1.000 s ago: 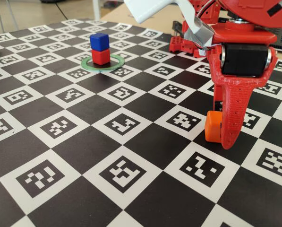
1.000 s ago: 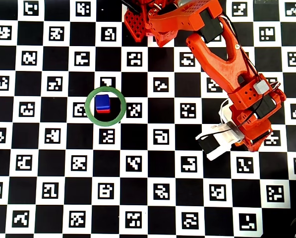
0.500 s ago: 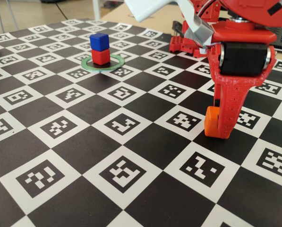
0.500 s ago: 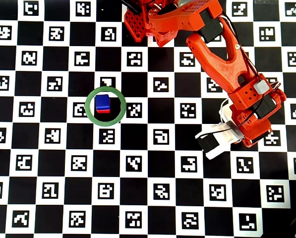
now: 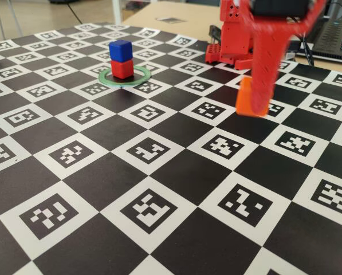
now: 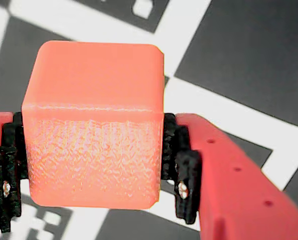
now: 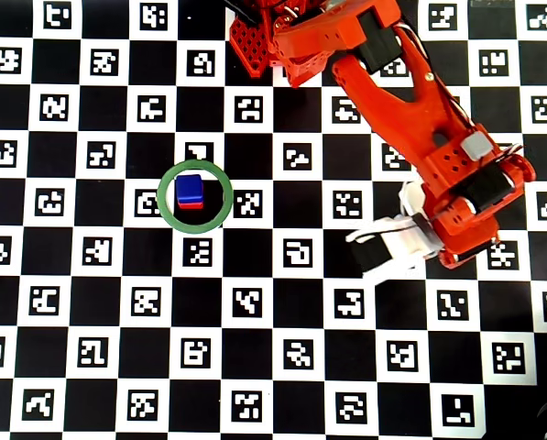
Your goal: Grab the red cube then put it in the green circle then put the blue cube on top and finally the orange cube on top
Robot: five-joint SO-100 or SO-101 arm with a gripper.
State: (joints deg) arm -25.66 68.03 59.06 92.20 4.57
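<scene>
In the fixed view my red gripper (image 5: 254, 101) hangs above the board at the right, shut on the orange cube (image 5: 248, 97), which is clear of the surface. Close up in the wrist view, the orange cube (image 6: 94, 130) fills the gripper (image 6: 92, 180), with black pads (image 6: 181, 170) pressed on both sides. Far to the left, the blue cube (image 5: 120, 50) sits on the red cube (image 5: 122, 69) inside the green circle (image 5: 105, 77). From overhead, the blue cube (image 7: 190, 190) covers all but a sliver of the red cube (image 7: 191, 205) within the green circle (image 7: 163, 209). There the arm (image 7: 410, 110) hides the orange cube.
The board is a black-and-white checker mat with printed markers (image 5: 148, 212). The arm's red base (image 5: 228, 51) stands at the back. A laptop (image 5: 337, 40) sits at the far right edge, and a white camera mount (image 7: 388, 247) sticks out from the wrist.
The gripper has risen off the board with the orange cube in it and shifted back and slightly left in the fixed view. The red and blue stack has not moved.
</scene>
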